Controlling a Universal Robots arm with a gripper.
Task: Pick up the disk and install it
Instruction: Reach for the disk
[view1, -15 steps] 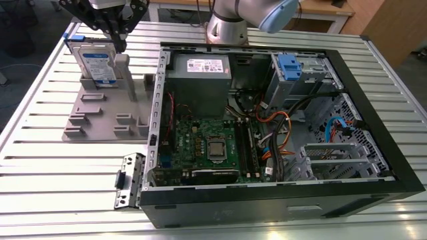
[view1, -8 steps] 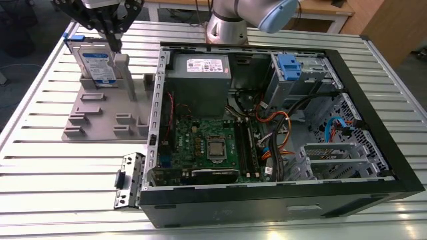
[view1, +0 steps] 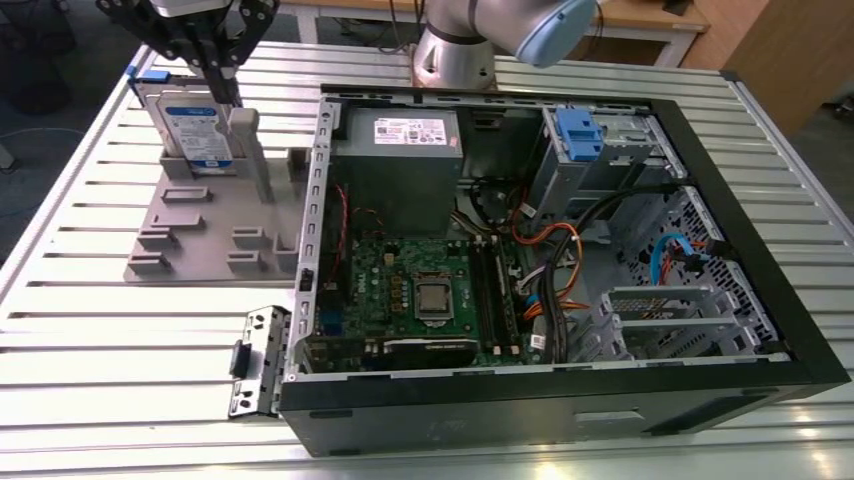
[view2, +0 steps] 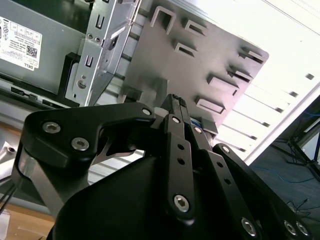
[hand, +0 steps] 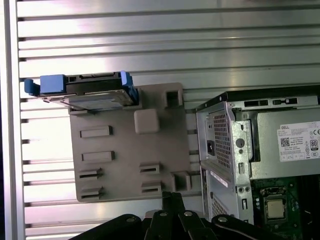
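Overall light: bright, even illumination from above is seen in the exterior view.
Glare: broad white bands are reflected off the slatted table (hand: 150, 45) in the first wrist view; in the second wrist view part of it is washed out to white.
Shadows: the inside of the computer case (view1: 534, 420) is left dim.
Contrast: the gripper (view2: 176, 102) is rendered as a dark mass.

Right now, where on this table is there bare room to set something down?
Bare: the table between the grey fixture plate, the metal bracket and the exterior view's left edge. A narrower strip runs along the computer case on the exterior view's right. Crowded: the plate's far end, where the gripper is at the disk, and inside the case.
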